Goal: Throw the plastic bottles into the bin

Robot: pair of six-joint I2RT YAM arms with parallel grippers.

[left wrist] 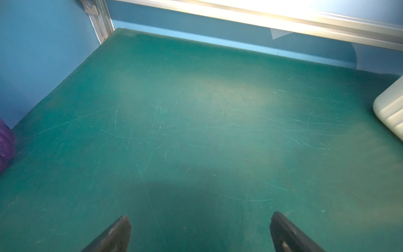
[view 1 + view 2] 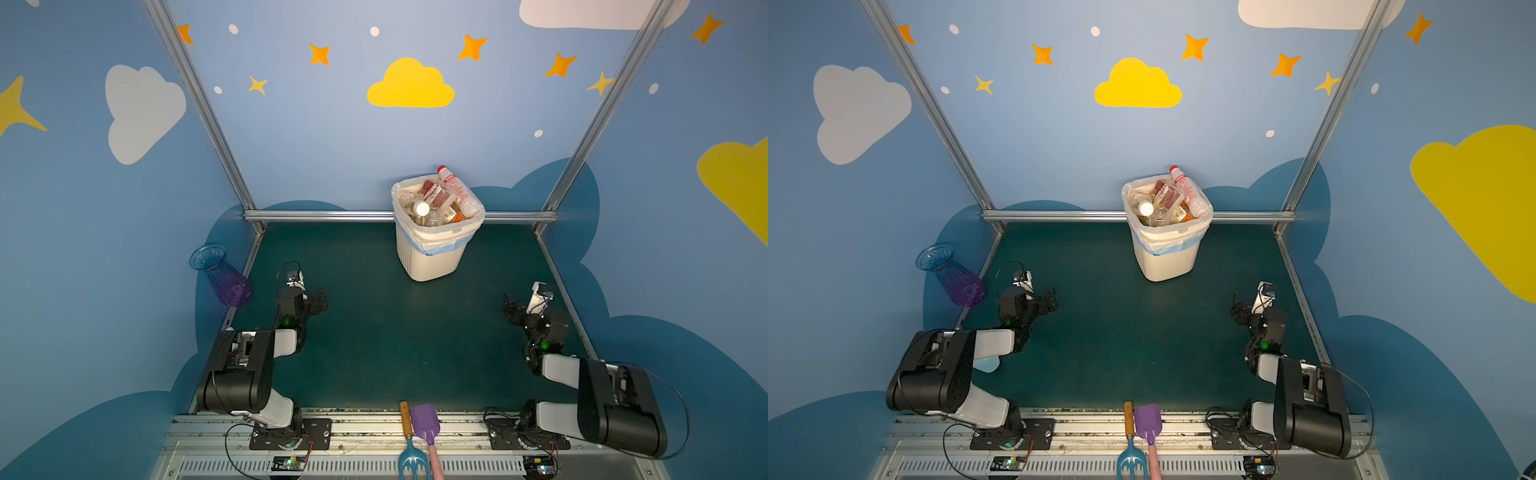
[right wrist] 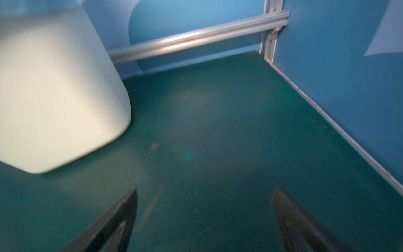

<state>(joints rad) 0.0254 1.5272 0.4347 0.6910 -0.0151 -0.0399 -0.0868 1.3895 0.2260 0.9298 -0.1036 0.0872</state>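
Bottles [image 2: 440, 199] — heaped inside bin [image 2: 428, 262]

Robot test booth: aluminium frame [image 2: 316, 215], cloud-and-star painted walls [image 2: 316, 137], green mat [image 2: 395, 340].

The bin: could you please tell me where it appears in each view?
Top view: the bin stands at the back, right of centre.
Top view: same spot, nearer centre.
Left wrist: only a cream corner, cut by the frame.
Right wrist: large, blurred, close.
Shared landmark: the aluminium rail behind it.
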